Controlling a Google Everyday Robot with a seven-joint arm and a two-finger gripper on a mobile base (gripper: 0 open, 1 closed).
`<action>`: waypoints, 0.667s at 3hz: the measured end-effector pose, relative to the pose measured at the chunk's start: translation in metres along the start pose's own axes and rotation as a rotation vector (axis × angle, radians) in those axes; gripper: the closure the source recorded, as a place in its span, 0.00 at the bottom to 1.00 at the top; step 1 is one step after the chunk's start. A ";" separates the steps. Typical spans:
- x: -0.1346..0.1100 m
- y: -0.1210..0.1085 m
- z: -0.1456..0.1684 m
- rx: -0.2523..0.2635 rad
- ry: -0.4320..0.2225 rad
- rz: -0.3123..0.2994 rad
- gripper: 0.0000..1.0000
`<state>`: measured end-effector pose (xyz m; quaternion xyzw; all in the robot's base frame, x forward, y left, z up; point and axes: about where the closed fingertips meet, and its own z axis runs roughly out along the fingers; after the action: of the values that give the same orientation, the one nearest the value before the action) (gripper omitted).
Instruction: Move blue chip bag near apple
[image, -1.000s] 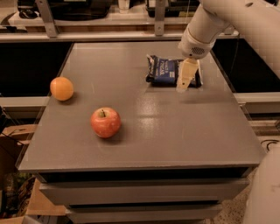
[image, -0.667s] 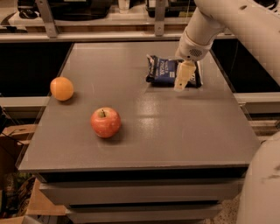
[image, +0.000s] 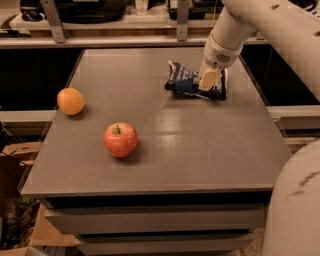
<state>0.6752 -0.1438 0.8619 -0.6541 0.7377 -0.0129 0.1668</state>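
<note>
The blue chip bag (image: 182, 80) is at the back right of the grey table (image: 200, 150), crumpled, with its left end tilted up off the surface. My gripper (image: 209, 81) comes down from the upper right and is shut on the right part of the bag, hiding some of it. The red apple (image: 120, 140) stands at the front left of the table, well apart from the bag and to its lower left.
An orange fruit (image: 70, 101) sits near the table's left edge, behind and left of the apple. A shelf rail with posts (image: 55, 22) runs behind the table. My robot body (image: 295, 210) fills the lower right corner.
The gripper has lowered onto the bag and closed on it. The bag, flat before, is now bunched and tipped up at its left end. Apple and orange have not moved.
</note>
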 end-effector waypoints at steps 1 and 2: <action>-0.001 -0.006 -0.016 0.019 -0.020 0.003 0.92; -0.008 -0.008 -0.040 0.036 -0.049 -0.021 1.00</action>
<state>0.6731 -0.1454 0.9029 -0.6587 0.7262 -0.0121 0.1964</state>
